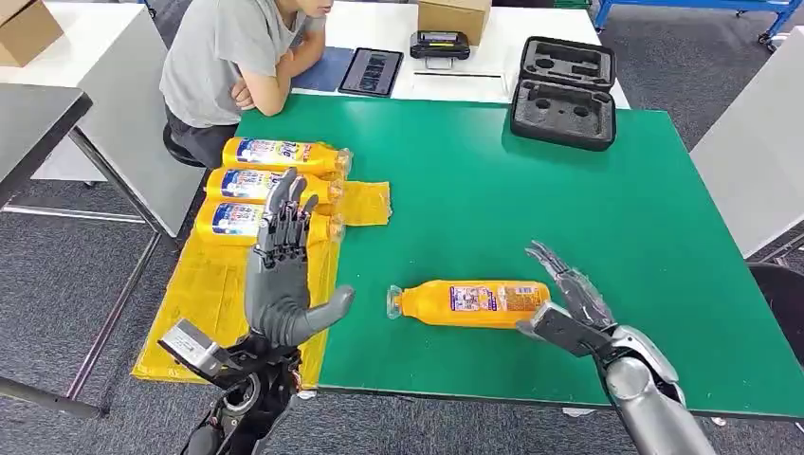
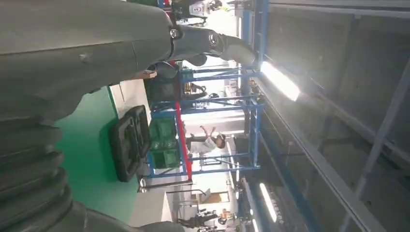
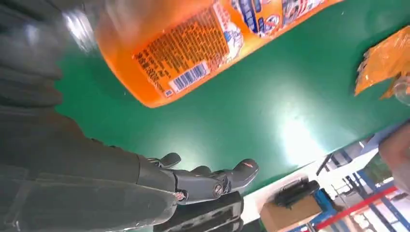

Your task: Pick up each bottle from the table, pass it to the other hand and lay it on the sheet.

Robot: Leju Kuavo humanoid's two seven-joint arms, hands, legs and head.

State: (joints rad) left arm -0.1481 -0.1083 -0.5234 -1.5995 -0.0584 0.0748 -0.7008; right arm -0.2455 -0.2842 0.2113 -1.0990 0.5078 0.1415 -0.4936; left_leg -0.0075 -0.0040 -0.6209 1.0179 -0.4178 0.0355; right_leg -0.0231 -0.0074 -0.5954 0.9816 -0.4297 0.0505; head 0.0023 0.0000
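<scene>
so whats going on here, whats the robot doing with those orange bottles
A humanoid robot is moving orange bottles onto a yellow sheet at the left edge of a green table. Three bottles already lie side by side on the sheet. A fourth bottle lies on the table, and the right hand is at its base, fingers spread, not yet gripping. The left hand is raised and open above the sheet. A person sits at the far side.

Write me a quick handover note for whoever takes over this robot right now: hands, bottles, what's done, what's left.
Left hand: open, raised above the yellow sheet, holding nothing.
Right hand: open, at the base of the fourth bottle, not gripping it.
Three bottles lie side by side on the sheet: done.
Left: the fourth bottle, lying on the green table, needs picking up, passing over, laying down.
</scene>
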